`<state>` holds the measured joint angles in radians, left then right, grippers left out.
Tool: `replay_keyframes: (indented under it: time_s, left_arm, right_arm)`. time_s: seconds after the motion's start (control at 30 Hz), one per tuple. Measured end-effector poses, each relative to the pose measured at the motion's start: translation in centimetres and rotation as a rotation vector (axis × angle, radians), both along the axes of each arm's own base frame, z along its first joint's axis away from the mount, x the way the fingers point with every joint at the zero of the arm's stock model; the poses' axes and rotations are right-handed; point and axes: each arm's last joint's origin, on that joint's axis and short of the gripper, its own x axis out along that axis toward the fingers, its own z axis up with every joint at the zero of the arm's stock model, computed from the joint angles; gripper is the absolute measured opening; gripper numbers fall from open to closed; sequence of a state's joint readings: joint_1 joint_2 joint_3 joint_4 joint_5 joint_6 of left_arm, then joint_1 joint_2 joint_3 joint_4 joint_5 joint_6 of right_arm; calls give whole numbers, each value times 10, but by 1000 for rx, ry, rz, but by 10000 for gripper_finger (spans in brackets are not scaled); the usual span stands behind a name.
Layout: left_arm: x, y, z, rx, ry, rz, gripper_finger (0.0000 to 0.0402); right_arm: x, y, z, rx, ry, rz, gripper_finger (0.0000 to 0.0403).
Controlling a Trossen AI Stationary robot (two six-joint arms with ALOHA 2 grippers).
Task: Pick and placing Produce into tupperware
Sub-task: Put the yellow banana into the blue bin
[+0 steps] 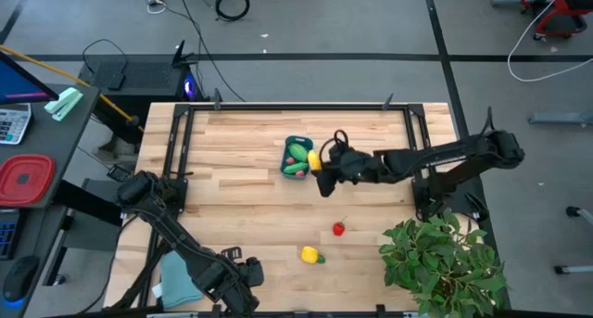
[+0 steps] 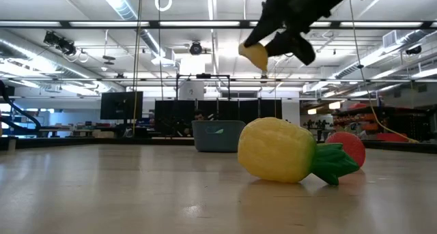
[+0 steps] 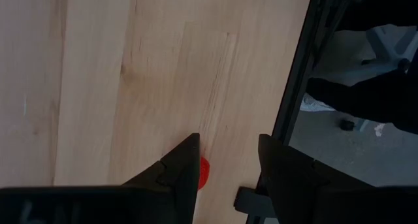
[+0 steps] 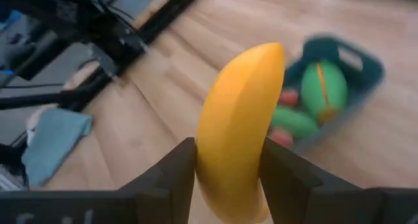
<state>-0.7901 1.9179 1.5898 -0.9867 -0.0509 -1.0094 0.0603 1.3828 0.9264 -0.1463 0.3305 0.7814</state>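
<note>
My right gripper is shut on a yellow banana and hangs above the table, right beside the teal tupperware. The tub stands at the table's far middle and holds green pieces and small red ones. A yellow-and-green piece and a red strawberry lie on the near part of the table. My left gripper waits at the near left edge, open, pointing down. A small red spot shows on the wood beside one of its fingers. My right gripper pinches the banana's middle between its two fingers, which lie across it. The fingers come from the table's right, slanting down. The banana is lifted clear of the table, its free end sticking out past the fingertips toward the tub.
A leafy potted plant stands at the near right corner. A flat teal cloth lies by the left arm. A black frame borders the table's left, far and right sides. A red container sits off the table.
</note>
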Motion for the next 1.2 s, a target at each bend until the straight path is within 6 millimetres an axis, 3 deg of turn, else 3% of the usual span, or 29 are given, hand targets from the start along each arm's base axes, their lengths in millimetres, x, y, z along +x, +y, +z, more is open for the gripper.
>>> replay_keyframes:
  time_s: [0.37,0.57,0.77,0.87,1.0,1.2]
  left_arm:
    - [1,0,0,3,-3,-9,154]
    - [1,1,0,6,0,-8,138]
    - [6,7,0,48,-36,23,133]
    - [11,12,0,62,-42,26,142]
    - [10,22,-1,114,2,73,163]
    - [2,38,-3,230,120,216,184]
  right_arm:
    - [33,-42,-38,-140,73,76,152]
    - [74,-51,-36,-169,102,191,152]
    - [111,-48,-32,-198,366,280,152]
    - [114,-51,-25,-172,489,263,152]
    - [115,-50,-17,-168,492,268,152]
    - [110,-51,-22,-111,547,349,152]
